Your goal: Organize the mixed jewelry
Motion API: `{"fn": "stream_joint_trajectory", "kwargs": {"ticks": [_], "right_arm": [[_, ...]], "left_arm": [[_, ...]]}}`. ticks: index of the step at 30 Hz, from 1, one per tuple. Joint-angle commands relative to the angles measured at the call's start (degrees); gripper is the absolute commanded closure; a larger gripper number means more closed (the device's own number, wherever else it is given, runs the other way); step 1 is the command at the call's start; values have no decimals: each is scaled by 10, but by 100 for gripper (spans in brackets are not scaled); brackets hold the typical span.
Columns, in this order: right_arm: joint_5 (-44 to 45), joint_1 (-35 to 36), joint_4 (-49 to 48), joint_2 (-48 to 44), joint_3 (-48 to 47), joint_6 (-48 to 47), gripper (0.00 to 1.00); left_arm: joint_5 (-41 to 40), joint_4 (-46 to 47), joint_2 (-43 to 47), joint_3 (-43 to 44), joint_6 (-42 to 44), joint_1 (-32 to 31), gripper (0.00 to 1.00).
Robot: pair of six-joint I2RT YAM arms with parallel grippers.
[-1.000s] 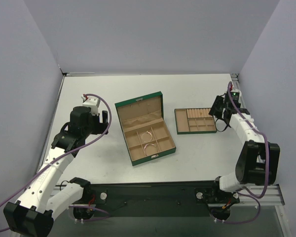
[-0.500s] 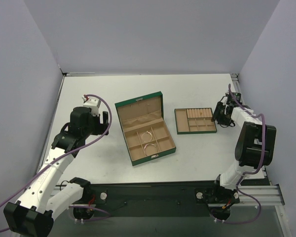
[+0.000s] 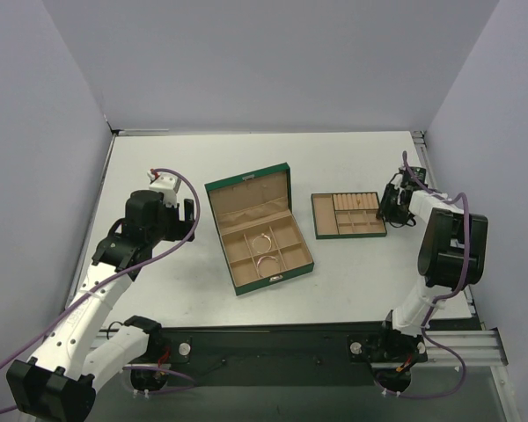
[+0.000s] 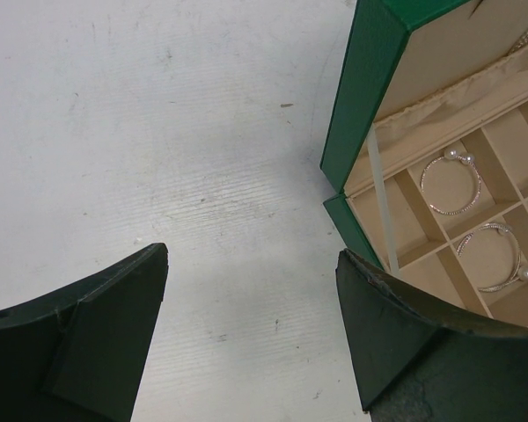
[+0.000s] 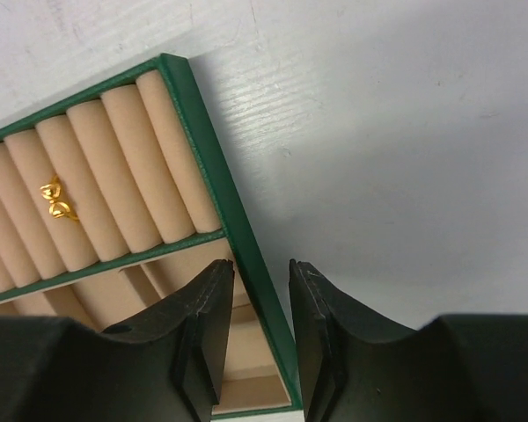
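Two silvery wire bangle hoops [image 4: 451, 183] are kept in the green box [image 4: 370, 88] with tan compartments, beside widely spread left jaws. Right jaws are set narrowly astride the small green tray's [image 5: 201, 149] rim, and whether it is pinched cannot be told. The white counter [image 4: 158, 132] is walled in pale.

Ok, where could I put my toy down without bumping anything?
The widest bare table is behind the green box and small tray, up to the back wall. Another strip runs in front of both, before the arm bases. The box-to-tray gap is narrow; the right gripper crowds the tray's right wall.
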State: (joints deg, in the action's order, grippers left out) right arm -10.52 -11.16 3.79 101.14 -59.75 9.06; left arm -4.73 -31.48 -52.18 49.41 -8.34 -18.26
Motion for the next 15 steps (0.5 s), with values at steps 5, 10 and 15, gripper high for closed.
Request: {"fn": "stream_joint_trajectory", "kwargs": {"ticks": [5, 10, 15], "right_arm": [[7, 6, -11, 22, -5, -5, 68], [14, 8, -12, 29, -10, -5, 68], [16, 10, -11, 31, -9, -3, 68]], "left_arm": [[10, 20, 0, 3, 6, 2, 13], [11, 19, -2, 4, 7, 2, 13], [6, 18, 4, 3, 7, 2, 13]]}}
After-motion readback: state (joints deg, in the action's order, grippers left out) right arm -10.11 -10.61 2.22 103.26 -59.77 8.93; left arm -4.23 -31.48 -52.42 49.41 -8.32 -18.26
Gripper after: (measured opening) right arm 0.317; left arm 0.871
